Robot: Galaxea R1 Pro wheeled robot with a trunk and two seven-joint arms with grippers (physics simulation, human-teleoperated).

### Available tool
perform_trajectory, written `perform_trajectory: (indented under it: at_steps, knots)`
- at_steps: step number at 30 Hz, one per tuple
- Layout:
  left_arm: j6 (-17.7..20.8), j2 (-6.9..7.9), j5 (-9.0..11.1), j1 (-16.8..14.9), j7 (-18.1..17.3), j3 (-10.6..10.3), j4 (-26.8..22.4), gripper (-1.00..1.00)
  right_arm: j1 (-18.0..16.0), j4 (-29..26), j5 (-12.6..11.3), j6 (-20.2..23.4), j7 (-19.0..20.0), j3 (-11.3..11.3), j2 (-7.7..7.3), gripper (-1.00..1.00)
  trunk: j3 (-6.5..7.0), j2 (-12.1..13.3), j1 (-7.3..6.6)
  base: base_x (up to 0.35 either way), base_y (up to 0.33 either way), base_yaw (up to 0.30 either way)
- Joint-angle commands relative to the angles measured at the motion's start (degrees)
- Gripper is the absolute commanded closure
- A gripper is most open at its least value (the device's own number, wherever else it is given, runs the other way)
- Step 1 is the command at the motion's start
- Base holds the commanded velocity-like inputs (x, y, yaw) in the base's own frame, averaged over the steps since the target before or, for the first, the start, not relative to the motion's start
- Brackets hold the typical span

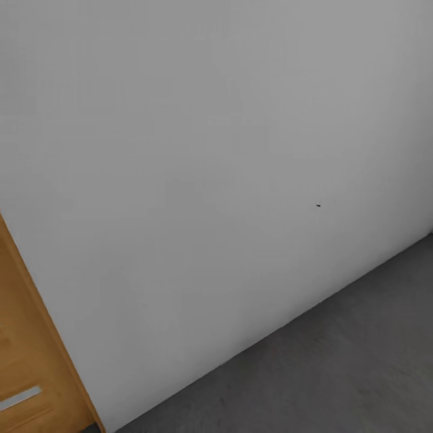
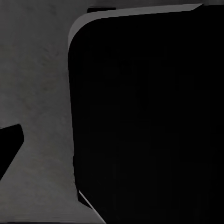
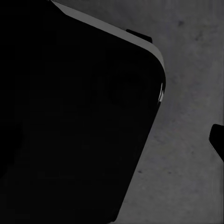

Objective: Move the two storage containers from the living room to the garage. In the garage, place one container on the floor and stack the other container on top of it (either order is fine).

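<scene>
The two storage containers are out of view. I am in the garage, facing a plain pale grey wall [image 1: 216, 150] that meets the dark grey concrete floor [image 1: 337, 367]. In the left wrist view one dark fingertip [image 2: 9, 145] juts in over the floor [image 2: 37, 93], beside a large black rounded body of the robot [image 2: 149, 121]. The right wrist view likewise has one dark fingertip [image 3: 217, 140] over the mottled floor [image 3: 186, 154], next to the same kind of black body [image 3: 74, 116]. Neither view lets me see both fingers, and nothing shows between them.
A wooden plank-panelled door [image 1: 27, 361] with a pale metal strip [image 1: 19, 398] stands at the lower left of the head view, its frame against the wall. Open concrete floor stretches to the lower right.
</scene>
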Motion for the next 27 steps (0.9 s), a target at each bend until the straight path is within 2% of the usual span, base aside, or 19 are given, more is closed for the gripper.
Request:
perform_trajectory:
  at_steps: [1,27]
  knots:
    - [-0.1,0.00,0.0,0.0,0.0,0.0,0.0,-1.00,0.0,0.0,-0.6,-0.2,0.0,0.5,0.00,-1.00,-0.05,0.0,0.00,0.000,0.000,0.297]
    - [-0.1,-0.20,0.1,0.0,0.0,0.4,0.0,-1.00,0.0,0.0,-0.7,-0.2,0.0,0.5,-0.03,-1.00,-0.05,0.0,0.00,0.000,0.000,0.297]
